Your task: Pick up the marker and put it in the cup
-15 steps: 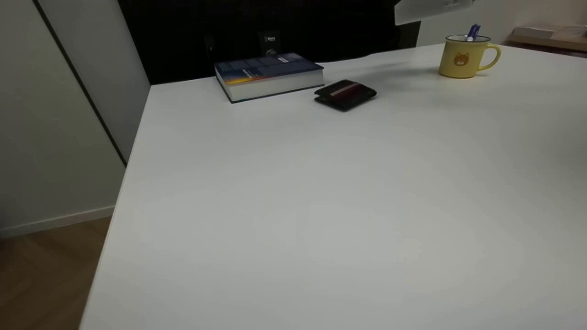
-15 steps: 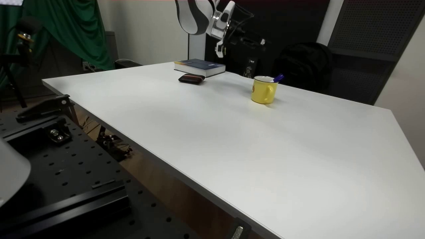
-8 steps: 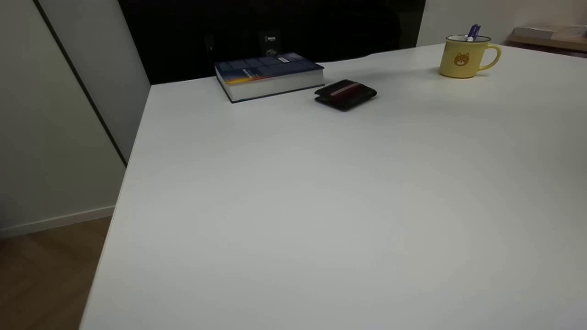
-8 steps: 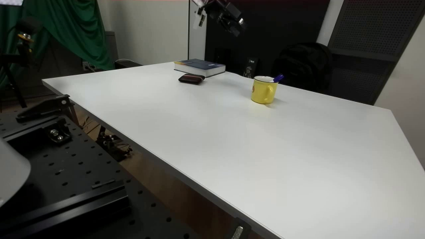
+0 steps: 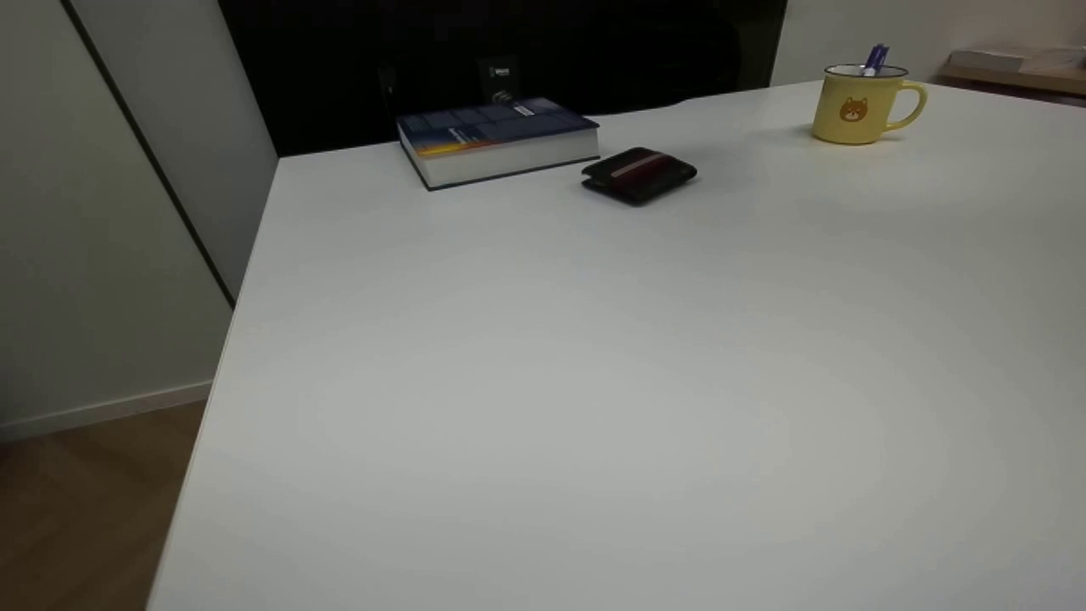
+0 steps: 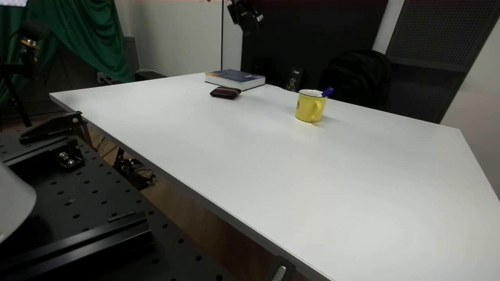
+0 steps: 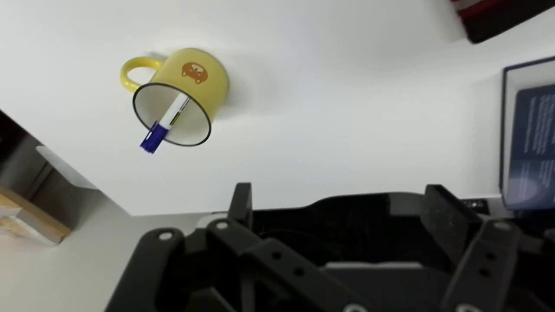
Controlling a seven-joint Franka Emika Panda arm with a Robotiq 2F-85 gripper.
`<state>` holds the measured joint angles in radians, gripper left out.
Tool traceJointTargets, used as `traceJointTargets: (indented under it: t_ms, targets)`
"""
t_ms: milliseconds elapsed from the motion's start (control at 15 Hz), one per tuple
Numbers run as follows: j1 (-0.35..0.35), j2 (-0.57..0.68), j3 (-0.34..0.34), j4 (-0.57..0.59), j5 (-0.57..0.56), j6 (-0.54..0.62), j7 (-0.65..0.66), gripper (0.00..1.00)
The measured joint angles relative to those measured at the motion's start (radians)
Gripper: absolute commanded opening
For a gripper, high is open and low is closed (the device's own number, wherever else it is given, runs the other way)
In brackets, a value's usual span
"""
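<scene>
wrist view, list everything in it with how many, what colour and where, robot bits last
table: 1, white, across the upper part
mug: 1, yellow with dark rim, on the table, upper left
capped marker: 1, white with blue-purple cap, leaning in the mug
wallet: 1, dark red and black, top right, cut off
hardback book: 1, dark blue, right edge, cut off
wood-toned piece: 1, tan and whitish, lower left, kind unclear
dark shapes: count unclear, black, beyond the table edge
gripper: 1, black, bottom, jaws apart
</scene>
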<state>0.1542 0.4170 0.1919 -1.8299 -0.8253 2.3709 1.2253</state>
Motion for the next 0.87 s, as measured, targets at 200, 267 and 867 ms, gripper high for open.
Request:
traceJointTargets:
  t_ms: [200, 267, 867]
  targets:
    - [-0.004, -0.050, 0.004, -0.064, 0.242, 0.024, -0.247, 1.00]
    - [-0.004, -0.061, 0.007, -0.079, 0.327, 0.018, -0.334, 1.00]
    - [0.005, -0.098, 0.000, -0.069, 0.791, -0.411, -0.844, 1.00]
